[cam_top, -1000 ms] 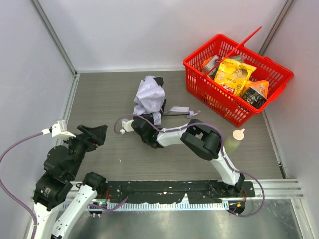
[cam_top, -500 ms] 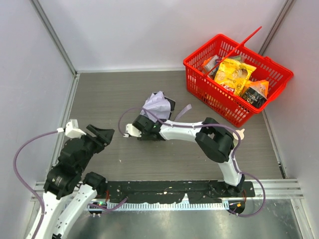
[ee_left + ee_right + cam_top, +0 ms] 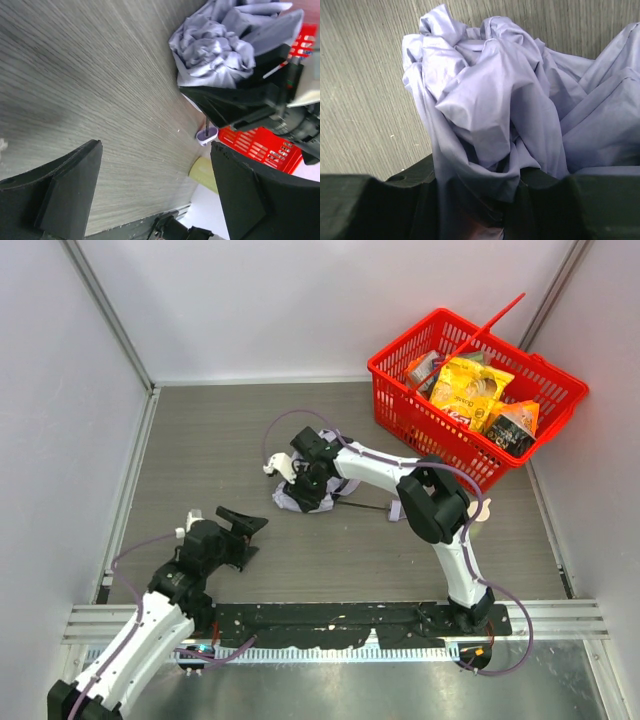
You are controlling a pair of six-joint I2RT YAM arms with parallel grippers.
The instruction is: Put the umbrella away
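Note:
The umbrella (image 3: 300, 496) lies crumpled on the table's middle, pale lavender fabric in a bunch. Its thin black shaft (image 3: 362, 505) runs right to the small handle (image 3: 394, 509). My right gripper (image 3: 312, 476) is shut on the fabric; in the right wrist view the fabric (image 3: 490, 100) fills the frame and is pinched between the black fingers (image 3: 370, 205). My left gripper (image 3: 241, 525) is open and empty, left of the umbrella and apart from it. The left wrist view shows the fabric (image 3: 215, 45), the handle (image 3: 206, 135) and my open left gripper (image 3: 155, 185).
A red basket (image 3: 395, 408) with snack bags stands at the back right, its handle raised. A greenish bottle with a pale top stands on the table right of the umbrella handle. Grey walls close the table on three sides.
My right gripper has swung towards the front with the umbrella, and the fabric bunch now lies on its near side. My left arm has moved right, towards the umbrella.

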